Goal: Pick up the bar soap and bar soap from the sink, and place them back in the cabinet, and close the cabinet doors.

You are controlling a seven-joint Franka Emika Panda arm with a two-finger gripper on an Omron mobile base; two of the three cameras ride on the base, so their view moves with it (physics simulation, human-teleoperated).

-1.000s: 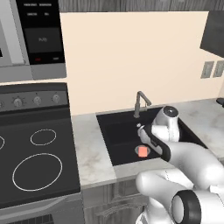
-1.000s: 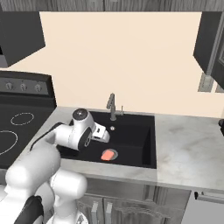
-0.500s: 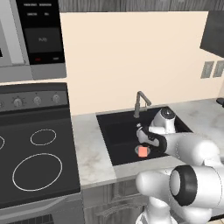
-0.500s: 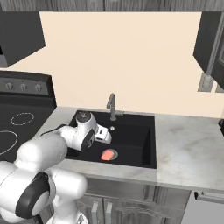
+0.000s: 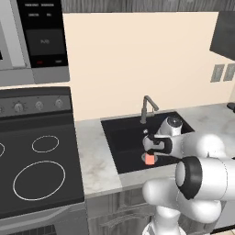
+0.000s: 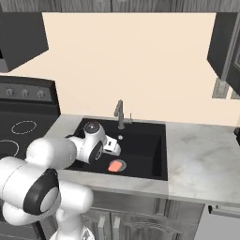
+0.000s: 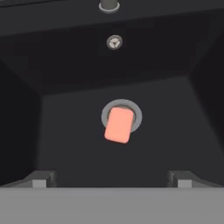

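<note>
One soap bar (image 7: 118, 125) lies flat on the sink floor, straight ahead of the hand (image 7: 111, 178) and centred between its fingers, resting across the round silver drain (image 7: 136, 117) so it covers most of it. Same bar shows salmon in the left base view (image 5: 149, 159) and right base view (image 6: 115, 166). Soap is untouched, not gripped.

Hand is spread wide, nothing between the tips; the two grey fingertips (image 7: 40, 179) sit well apart at the near edge of the hand view, with the soap beyond them, a clear gap yet to cover. In the base views the hand (image 6: 114, 147) hangs inside the black sink (image 6: 154, 154), above the soap, faucet (image 5: 147, 106) on the far side of it.

Progress, as a judgement: early. No soap lifted, none in the cabinet, doors not shut. Left: reach down, pinch this bar, carry it up, repeat for the other, close doors.

Hard to tell: only one soap bar can be made out; the second may be hidden by the arm or lie elsewhere. The cabinet (image 6: 225, 44) is cut off at the upper right, a door edge standing out suggests it is open, shelf not visible. Tabletop (image 6: 201, 159) around the sink is pale marble.
</note>
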